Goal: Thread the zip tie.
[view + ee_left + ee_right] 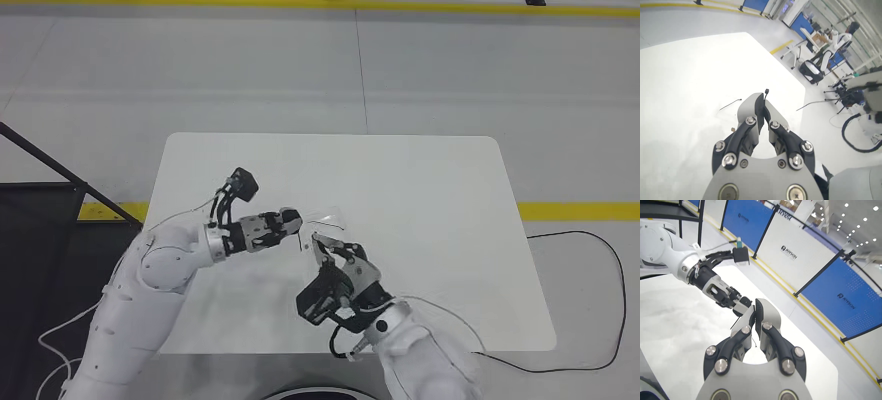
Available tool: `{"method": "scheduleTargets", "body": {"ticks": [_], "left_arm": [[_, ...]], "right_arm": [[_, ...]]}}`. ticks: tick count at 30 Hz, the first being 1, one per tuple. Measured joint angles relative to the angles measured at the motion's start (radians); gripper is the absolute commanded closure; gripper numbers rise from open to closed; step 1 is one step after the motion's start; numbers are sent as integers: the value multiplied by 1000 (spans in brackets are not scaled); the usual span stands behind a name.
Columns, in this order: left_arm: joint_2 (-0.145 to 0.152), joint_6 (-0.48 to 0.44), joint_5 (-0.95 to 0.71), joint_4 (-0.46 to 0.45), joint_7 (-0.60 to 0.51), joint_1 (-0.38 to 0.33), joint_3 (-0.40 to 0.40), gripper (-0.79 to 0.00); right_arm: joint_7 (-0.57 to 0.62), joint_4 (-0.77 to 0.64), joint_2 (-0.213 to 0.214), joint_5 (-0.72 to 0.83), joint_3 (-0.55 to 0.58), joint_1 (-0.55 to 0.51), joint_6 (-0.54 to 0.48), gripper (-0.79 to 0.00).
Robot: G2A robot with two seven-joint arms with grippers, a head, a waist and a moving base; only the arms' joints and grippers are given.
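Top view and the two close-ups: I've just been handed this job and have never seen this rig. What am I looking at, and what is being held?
It is a robot with two arms, each ending in a two-fingered hand. The top view looks down from above the arms at a white table. Each close-up comes from a camera on one wrist, looking along that arm's own fingers. The left hand is shut on a black zip tie, whose head sticks out past the fingertips. The right hand is shut too, close to the left one; I cannot tell what it grips, if anything. A second tie lies loose on the table.
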Motion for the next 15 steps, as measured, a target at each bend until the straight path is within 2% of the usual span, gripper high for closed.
{"method": "scheduleTargets", "body": {"ticks": [4,7,10,15], "left_arm": [[3,-58,-29,29,-106,-66,56,0],[6,-87,-87,61,-186,-114,95,0],[8,-94,-133,79,-215,-139,114,0],[9,-92,-134,80,-208,-138,113,0]], "right_arm": [[-152,-39,19,-71,46,-66,-26,0],[-211,-62,28,-89,75,-99,-42,0],[-220,-73,30,-66,85,-116,-47,0],[-219,-72,30,-67,84,-115,-47,0]]}}
